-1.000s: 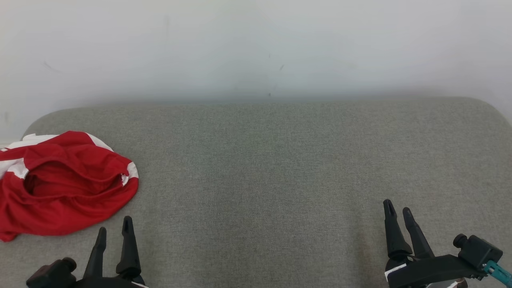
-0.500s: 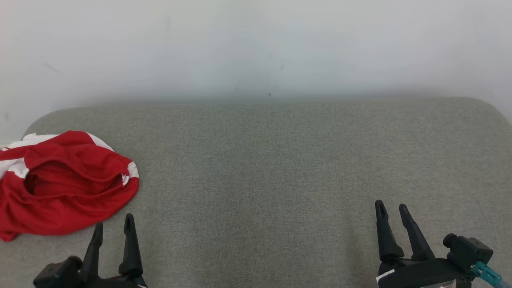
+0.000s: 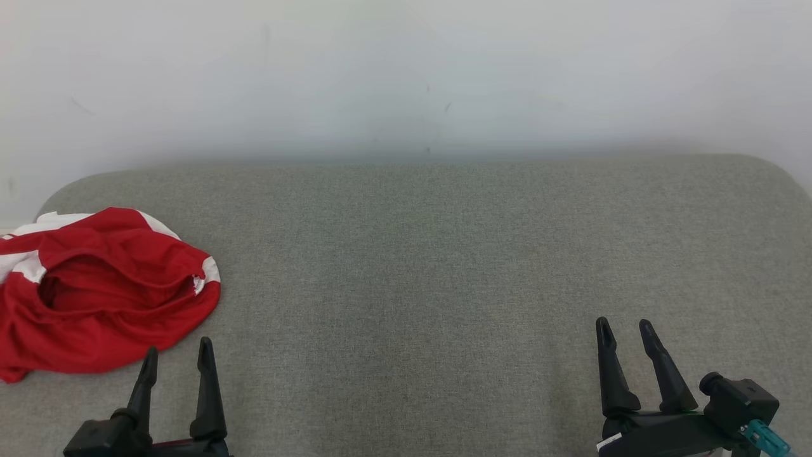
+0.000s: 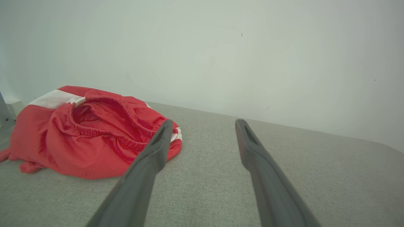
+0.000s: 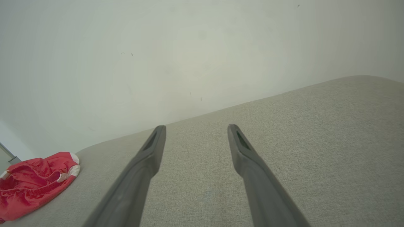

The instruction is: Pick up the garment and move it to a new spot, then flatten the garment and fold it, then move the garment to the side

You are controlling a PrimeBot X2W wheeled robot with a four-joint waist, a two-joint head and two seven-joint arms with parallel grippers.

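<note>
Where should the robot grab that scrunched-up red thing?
Probably the bunched elastic waistband, which stands up as a ridge on the crumpled garment. The open left gripper sits just beside its near right edge, so coming from that side, straddling the ridge, looks easiest.

Padded surface point(image 3: 431, 266) — grey-beige fabric with a fine, even weave, its two far corners rounded. Its far edge runs straight across the head view and meets a plain white wall point(image 3: 406, 70), which rises directly behind it. Wall marks point(image 3: 447, 106) — a few small dark specks and faint scuffs above the middle of the far edge. In the left wrist view a narrow grey strip point(image 4: 3, 108) stands beyond the surface's left edge; what it is cannot be told.
</note>
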